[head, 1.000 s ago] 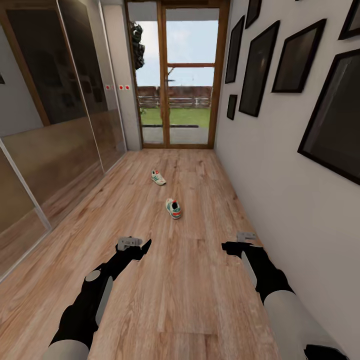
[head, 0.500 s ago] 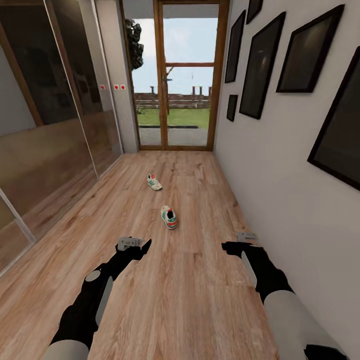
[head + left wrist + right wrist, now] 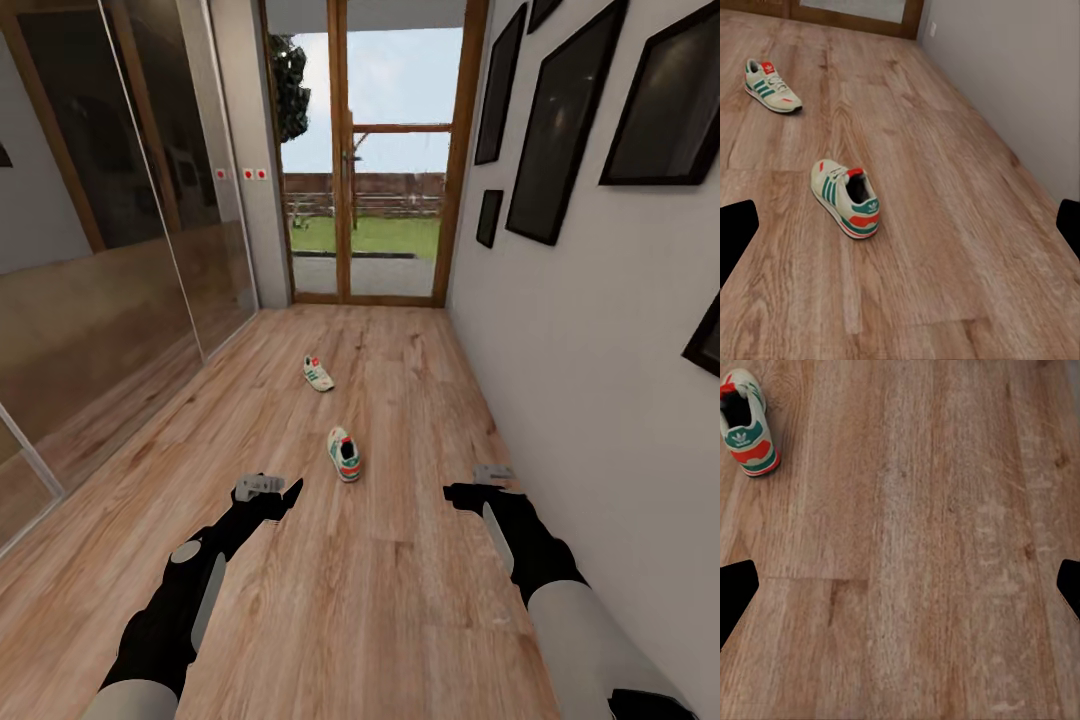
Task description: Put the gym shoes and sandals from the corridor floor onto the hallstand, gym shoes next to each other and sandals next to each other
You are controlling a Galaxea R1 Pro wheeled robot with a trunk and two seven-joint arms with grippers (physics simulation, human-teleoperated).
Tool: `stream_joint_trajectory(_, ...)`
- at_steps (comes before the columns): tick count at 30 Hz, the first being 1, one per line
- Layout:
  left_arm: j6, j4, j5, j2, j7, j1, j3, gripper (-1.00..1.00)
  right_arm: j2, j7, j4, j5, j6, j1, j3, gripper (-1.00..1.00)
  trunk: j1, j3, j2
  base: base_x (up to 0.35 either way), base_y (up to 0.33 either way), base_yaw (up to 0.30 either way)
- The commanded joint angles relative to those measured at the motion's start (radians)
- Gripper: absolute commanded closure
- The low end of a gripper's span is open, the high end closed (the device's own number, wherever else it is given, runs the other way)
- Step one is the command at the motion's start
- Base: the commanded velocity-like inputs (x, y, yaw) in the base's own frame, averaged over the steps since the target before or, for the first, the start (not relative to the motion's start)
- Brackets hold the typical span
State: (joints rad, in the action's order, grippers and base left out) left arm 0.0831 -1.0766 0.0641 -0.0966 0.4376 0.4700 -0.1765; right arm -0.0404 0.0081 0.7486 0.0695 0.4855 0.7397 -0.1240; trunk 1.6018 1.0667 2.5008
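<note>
Approach step, nothing picked yet. Near gym shoe lies on corridor floor just ahead of left gripper; far gym shoe lies beyond it, toward glass door. Left and right gripper both look spread wide and empty, though head view is poor. Next: close in on near shoe, lower left gripper.

The whole head view was shifted, so the camera was moved, not the things. The nearer gym shoe was brought lower in the picture and closer to the arms, and the far gym shoe likewise. The glass door was displaced toward the right.
</note>
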Motion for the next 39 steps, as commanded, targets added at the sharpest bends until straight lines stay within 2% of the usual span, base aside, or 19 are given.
stream_joint_trajectory(1, 0.006, -0.002, 0.007, -0.002, 0.009, 0.001, -0.005, -1.00, -0.001, 0.002, 0.002, 0.007, 0.005, 0.001, -0.003, -1.00, 0.000, 0.001, 0.000, 0.350, -0.106, 0.024)
stream_joint_trajectory(22, 0.006, -0.002, 0.007, -0.002, 0.009, 0.001, -0.005, -1.00, -0.001, 0.002, 0.002, 0.007, 0.005, 0.000, -0.003, -1.00, 0.000, 0.001, 0.000, 0.350, -0.105, 0.004)
stream_joint_trajectory(32, 0.006, -0.002, 0.007, -0.002, 0.009, 0.000, -0.005, -1.00, -0.001, 0.002, 0.002, 0.007, 0.005, 0.000, -0.003, -1.00, 0.000, 0.001, 0.000, 0.350, -0.025, 0.002)
stream_joint_trajectory(39, 0.006, -0.002, 0.007, -0.002, 0.009, 0.000, -0.005, -1.00, -0.001, 0.001, 0.002, 0.007, 0.005, 0.000, -0.003, -1.00, 0.000, 0.001, 0.000, 0.350, -0.017, 0.167)
